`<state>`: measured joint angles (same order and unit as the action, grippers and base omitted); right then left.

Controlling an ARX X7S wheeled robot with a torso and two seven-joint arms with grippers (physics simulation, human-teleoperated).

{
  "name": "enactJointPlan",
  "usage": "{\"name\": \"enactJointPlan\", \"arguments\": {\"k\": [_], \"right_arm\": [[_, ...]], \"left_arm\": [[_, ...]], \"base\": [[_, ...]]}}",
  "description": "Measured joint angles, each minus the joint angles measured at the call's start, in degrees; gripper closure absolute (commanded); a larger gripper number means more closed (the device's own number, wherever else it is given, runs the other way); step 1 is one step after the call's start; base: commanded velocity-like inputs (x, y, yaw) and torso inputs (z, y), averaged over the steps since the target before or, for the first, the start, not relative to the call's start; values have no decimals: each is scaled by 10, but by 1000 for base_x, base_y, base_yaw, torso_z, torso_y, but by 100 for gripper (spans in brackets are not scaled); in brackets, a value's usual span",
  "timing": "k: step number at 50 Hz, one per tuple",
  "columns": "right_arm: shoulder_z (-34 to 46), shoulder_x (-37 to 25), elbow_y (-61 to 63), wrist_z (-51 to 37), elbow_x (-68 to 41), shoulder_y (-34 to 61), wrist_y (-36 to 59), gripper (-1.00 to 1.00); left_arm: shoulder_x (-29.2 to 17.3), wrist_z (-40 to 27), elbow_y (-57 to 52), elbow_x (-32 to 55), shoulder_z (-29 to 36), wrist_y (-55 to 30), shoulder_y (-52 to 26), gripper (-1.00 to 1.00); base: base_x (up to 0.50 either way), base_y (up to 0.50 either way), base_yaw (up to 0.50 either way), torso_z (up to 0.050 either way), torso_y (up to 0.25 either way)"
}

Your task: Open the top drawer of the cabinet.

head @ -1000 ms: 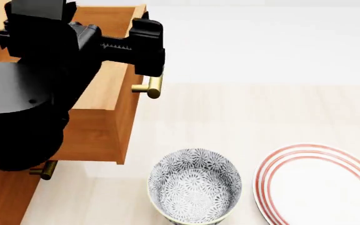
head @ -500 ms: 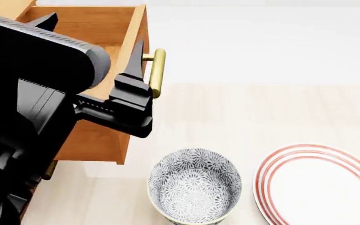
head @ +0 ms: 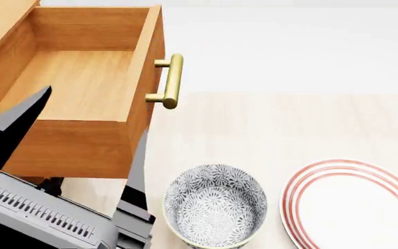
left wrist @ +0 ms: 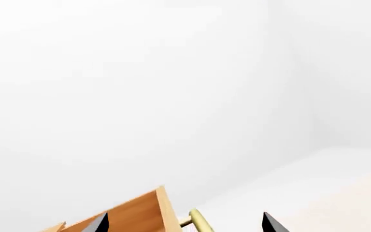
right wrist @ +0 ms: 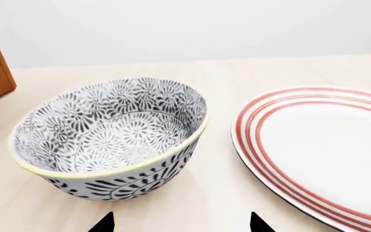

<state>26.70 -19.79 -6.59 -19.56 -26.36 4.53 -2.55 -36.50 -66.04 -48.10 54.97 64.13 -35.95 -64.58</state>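
Pale wood-grain tabletop (head: 310, 124) filling the lower frame, plain white wall (left wrist: 140, 87) across the top, a faint corner at upper right in the left wrist view, soft even light, no hard shadows

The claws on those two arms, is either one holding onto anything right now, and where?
Nothing is held. The left gripper is open and clear of the top drawer; the right gripper is open, empty, near the bowl.
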Motion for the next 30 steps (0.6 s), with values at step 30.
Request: {"name": "enactJointPlan", "arguments": {"k": [30], "right_arm": [[-43, 15, -13, 9, -4, -12, -136, -100]], "left_arm": [[-87, -49, 310, -412, 112, 394, 275, -100]], "base": [[0, 0, 0, 0, 0]]}}
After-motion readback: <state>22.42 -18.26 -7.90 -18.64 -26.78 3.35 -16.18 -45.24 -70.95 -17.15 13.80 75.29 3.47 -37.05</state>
